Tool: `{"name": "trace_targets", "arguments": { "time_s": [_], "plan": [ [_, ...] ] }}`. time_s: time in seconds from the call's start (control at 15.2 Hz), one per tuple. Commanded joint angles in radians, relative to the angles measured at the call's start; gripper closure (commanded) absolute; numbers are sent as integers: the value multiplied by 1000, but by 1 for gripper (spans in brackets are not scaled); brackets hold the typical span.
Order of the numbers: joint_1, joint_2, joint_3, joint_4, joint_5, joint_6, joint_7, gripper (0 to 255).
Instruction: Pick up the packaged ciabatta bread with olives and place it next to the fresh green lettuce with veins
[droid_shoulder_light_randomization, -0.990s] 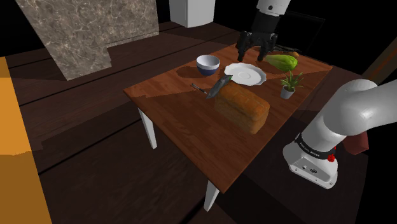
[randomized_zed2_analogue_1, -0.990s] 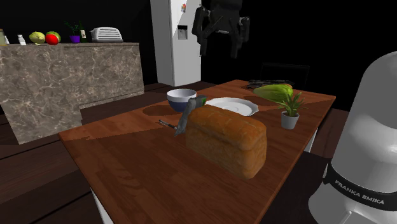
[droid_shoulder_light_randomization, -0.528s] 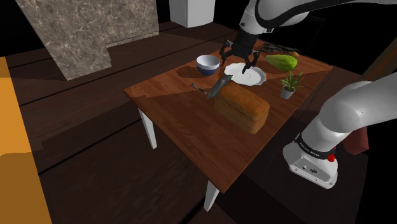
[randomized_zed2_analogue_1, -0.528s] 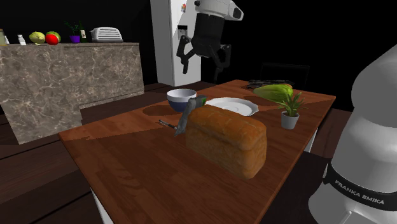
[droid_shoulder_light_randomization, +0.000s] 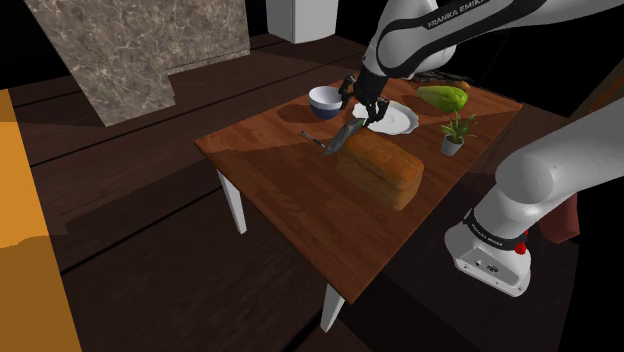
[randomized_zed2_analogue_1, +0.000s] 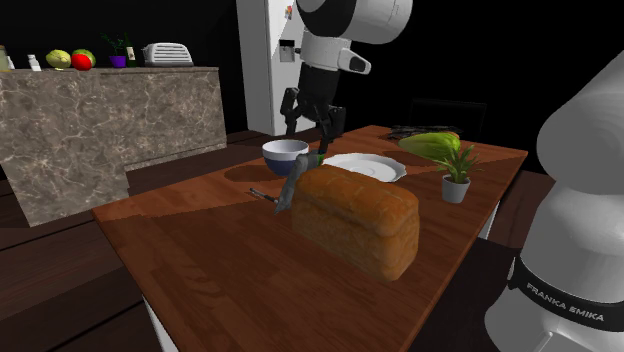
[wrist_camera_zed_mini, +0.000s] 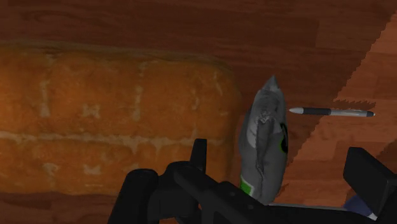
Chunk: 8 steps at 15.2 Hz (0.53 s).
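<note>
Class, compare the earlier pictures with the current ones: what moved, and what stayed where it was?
The pincer came down from high beside the lettuce and now hovers open over the grey package that leans against the loaf. It has taken hold of nothing. The package, loaf, bowl, plate, lettuce and potted plant stayed where they were.

The white arm (droid_shoulder_light_randomization: 440, 25) bends down from a high elbow — end effector (randomized_zed2_analogue_1: 315, 125) pointing downward, black fingers (wrist_camera_zed_mini: 366, 175) spread apart.
</note>
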Motion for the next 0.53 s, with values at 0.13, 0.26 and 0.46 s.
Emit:
{"name": "trace_targets", "arguments": {
  "time_s": [0.13, 0.26, 0.46],
  "plan": [
    [-9, 58, 17, -10, -6, 70, 12, 0],
    [-11, 80, 23, -14, -10, 96, 15, 0],
    [-11, 80, 23, -14, -10, 96, 15, 0]
  ]
}}
